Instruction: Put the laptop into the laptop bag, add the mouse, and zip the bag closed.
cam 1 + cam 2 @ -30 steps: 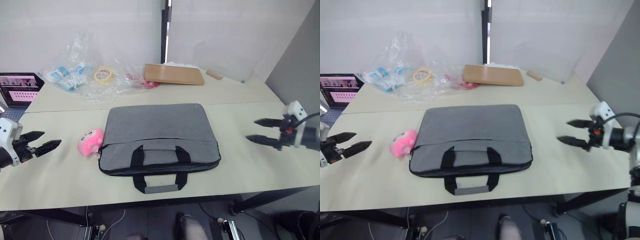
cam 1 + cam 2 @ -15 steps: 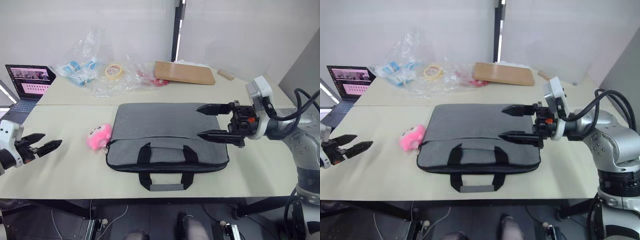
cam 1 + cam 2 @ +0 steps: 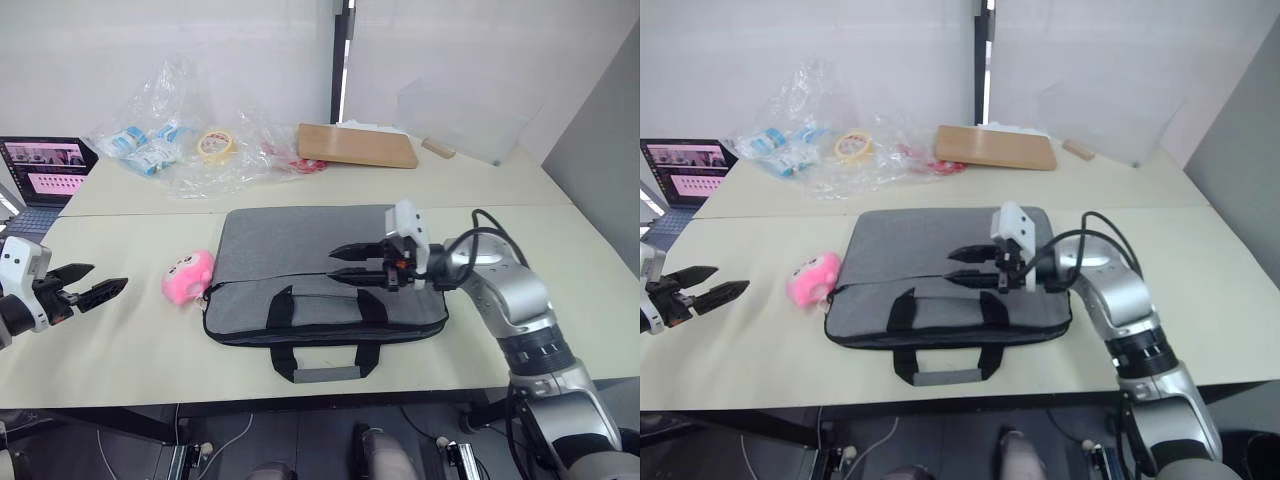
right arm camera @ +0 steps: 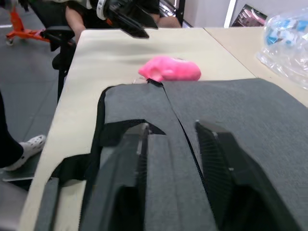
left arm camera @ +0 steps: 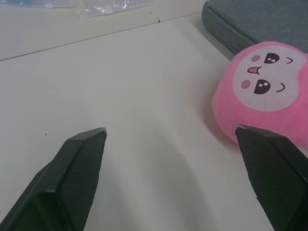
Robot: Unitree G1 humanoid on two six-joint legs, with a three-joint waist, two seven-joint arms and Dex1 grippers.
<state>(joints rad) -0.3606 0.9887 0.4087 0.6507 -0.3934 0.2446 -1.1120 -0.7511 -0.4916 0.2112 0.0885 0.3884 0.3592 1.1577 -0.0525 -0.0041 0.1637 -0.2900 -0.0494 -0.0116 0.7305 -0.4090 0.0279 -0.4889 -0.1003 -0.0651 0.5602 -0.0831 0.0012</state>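
So the laptop bag (image 3: 322, 272) is lying flat on the worktop (image 3: 560, 270) with its handles facing the robot, which puts the zipper line right under the right pincer (image 3: 341, 263). That pincer hangs over the middle of the bag, fingers parted with a narrow-ish gap, holding nothing. In the right wrist view the black zipper (image 4: 179, 126) runs straight out between its two fingers, so my guess is it's lining up to work the zip, either finding the pull or checking the seam. Can't tell from here whether the zip is fully shut.

The left pincer (image 3: 98, 291) sits way off to the far side from the right one, spread wide and empty, low over bare worktop. A pink toy (image 3: 186, 278) with a face sits just ahead of it, touching the bag's corner.

No silver laptop or white mouse spotted anywhere, possibly inside the bag. The small dark laptop (image 3: 42, 172) with the lit screen sits beyond the left pincer at the worktop's edge.
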